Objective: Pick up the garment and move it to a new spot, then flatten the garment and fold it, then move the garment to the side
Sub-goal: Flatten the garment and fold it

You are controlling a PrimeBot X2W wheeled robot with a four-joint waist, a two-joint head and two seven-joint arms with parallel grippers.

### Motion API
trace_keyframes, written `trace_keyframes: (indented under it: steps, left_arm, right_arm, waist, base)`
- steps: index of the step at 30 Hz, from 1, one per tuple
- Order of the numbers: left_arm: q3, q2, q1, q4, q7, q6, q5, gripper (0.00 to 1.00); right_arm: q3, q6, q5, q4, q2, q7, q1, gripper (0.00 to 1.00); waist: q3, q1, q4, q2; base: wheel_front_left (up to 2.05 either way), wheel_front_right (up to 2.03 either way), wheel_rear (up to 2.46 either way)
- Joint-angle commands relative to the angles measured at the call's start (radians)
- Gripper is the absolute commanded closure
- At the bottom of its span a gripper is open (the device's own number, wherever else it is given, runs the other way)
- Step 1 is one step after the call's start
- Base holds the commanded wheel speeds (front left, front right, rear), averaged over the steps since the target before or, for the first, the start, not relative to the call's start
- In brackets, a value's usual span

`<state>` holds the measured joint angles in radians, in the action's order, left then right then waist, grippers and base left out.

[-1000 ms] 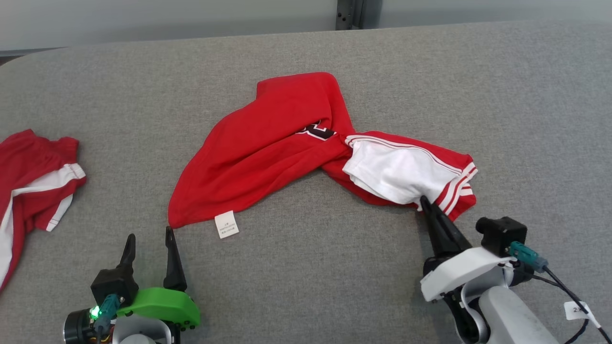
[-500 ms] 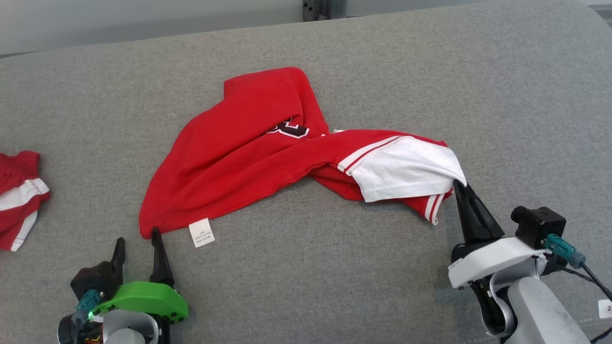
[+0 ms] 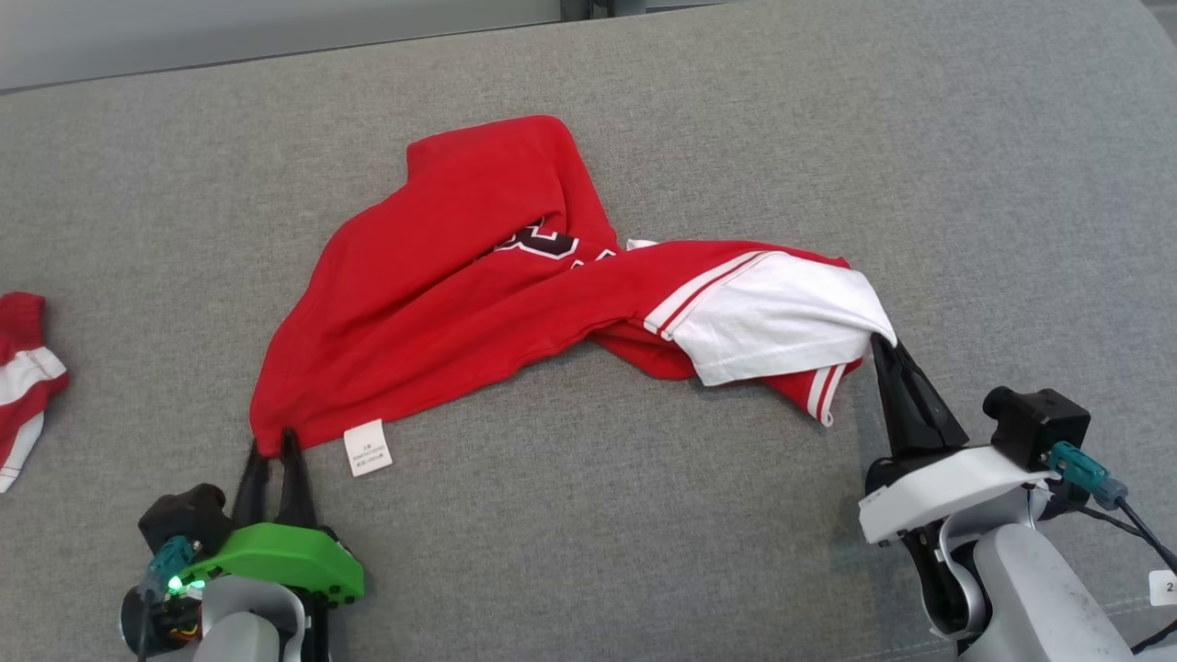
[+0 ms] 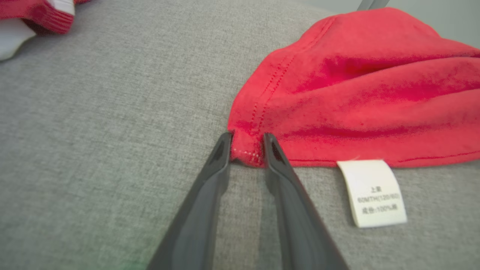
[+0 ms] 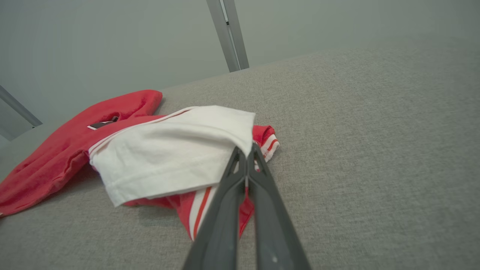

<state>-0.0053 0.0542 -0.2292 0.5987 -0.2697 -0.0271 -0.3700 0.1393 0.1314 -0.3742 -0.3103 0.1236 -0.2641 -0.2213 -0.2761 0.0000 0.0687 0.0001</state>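
Tools first: left tool [image 4: 247,139] has its two dark tips either side of the bunched hem corner of the garment [image 3: 432,276], both touching cloth w/ a gap betw. them; firm pinch or not, can't tell. Right tool [image 5: 245,150] is closed tight on the edge of the white sleeve panel [image 3: 782,322] and holds that edge a bit above the worktop [image 3: 644,533], so the sleeve drapes from the tips. Garment itself: red jersey, mid-worktop, twisted across its middle, dark lettering half buried in a fold, care label [image 4: 375,193] sticking out just beside the left tips. Looks light, thin, v. soft knit. No stiffness, so it'll prob. sag & swing betw. the two holds, and may catch on the grey fabric surface & bunch if dragged. Best holds, IMO: stitched hem corner & sleeve edge, where doubled cloth gives the tips more to bite; not the label. Twist likely needs the two holds drawn apart to flatten. Another red-and-white piece [image 3: 23,368] sits at the far left edge, well apart.
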Motion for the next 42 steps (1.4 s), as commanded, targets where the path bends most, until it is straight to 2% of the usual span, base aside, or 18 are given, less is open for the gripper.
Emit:
trace_keyframes:
  steps: [1,8,17,23,34,42]
  left_arm:
    - [-0.018,-0.006,-0.001,0.019,0.01,-0.009,-0.003,1.0]
    - [-0.032,-0.003,-0.007,-0.052,0.006,-0.019,0.015,1.0]
    - [0.067,0.0,-0.108,-0.251,0.005,-0.06,0.124,1.0]
    - [0.114,0.056,-0.232,-0.323,0.005,-0.084,0.2,1.0]
    - [0.122,0.171,-0.456,-0.33,0.006,-0.094,0.243,1.0]
    - [0.11,0.189,-0.564,-0.268,0.021,-0.093,0.219,1.0]
  right_arm:
    - [-0.006,-0.001,0.006,0.004,0.0,-0.001,-0.009,1.0]
    - [-0.024,-0.001,0.011,0.015,0.002,0.0,-0.023,1.0]
    - [-0.036,-0.001,0.017,0.059,0.044,-0.001,-0.135,1.0]
    - [-0.02,-0.001,0.026,0.081,0.095,0.0,-0.255,1.0]
    - [-0.021,-0.001,-0.005,0.117,0.162,0.0,-0.503,1.0]
    - [-0.023,-0.002,0.016,0.116,0.2,0.0,-0.653,1.0]
  waist:
    - [0.003,0.0,-0.004,-0.0001]
    - [0.028,0.0,-0.027,-0.0001]
    - [0.092,0.0,-0.047,-0.0001]
    - [0.135,0.0,-0.052,-0.0001]
    - [0.13,0.0,-0.061,-0.0001]
    - [0.03,0.0,-0.071,-0.0001]
  base:
    - [0.0,0.0,0.0]
    - [0.0,0.0,0.0]
    - [0.0,0.0,0.0]
    - [0.0,0.0,0.0]
    - [0.0,0.0,0.0]
    - [0.0,0.0,0.0]
